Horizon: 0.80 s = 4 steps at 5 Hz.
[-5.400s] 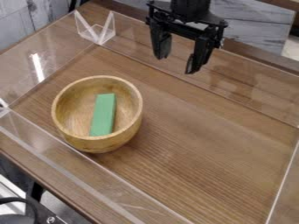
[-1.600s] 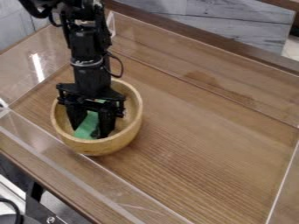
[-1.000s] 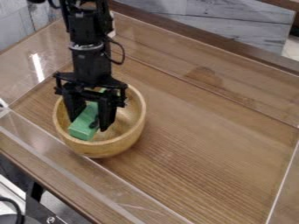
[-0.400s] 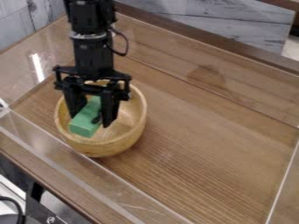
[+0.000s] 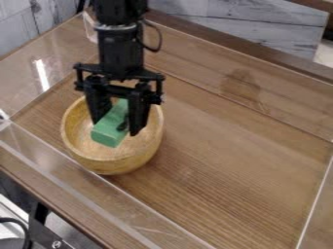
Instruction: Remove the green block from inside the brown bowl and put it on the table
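The green block (image 5: 111,125) is clamped between the fingers of the black gripper (image 5: 113,119) and is held tilted above the hollow of the brown bowl (image 5: 146,148), clear of its floor. It is judged light, rigid and smooth-sided, so it is best pinched across its narrow width near mid-length. The table (image 5: 235,136) lies bare just beside the bowl.
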Tool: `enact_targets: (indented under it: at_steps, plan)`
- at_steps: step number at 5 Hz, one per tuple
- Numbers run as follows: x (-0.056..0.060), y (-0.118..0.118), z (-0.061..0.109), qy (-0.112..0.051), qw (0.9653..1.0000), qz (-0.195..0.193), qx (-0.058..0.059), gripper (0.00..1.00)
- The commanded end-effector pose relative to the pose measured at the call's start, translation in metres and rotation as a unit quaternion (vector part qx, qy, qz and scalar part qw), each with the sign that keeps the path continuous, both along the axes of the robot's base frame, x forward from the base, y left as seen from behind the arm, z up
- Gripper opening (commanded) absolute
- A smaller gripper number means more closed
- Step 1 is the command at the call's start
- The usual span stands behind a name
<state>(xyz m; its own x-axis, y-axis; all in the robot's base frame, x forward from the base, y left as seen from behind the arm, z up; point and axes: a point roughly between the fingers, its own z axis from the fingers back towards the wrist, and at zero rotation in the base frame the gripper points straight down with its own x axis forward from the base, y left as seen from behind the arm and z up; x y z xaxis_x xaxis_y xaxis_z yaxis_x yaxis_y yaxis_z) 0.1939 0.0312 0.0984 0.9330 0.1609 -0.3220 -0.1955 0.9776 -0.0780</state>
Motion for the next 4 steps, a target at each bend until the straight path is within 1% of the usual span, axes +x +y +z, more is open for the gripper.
enact_targets:
  at_steps: [1, 3, 4]
  plan:
    - [0.009, -0.009, 0.02, -0.036, 0.9993, -0.011, 0.001, 0.0]
    - [0.012, -0.038, 0.025, -0.041, 0.9981, -0.045, -0.01, 0.0]
    - [0.012, -0.066, 0.019, -0.045, 0.9957, -0.08, -0.013, 0.0]
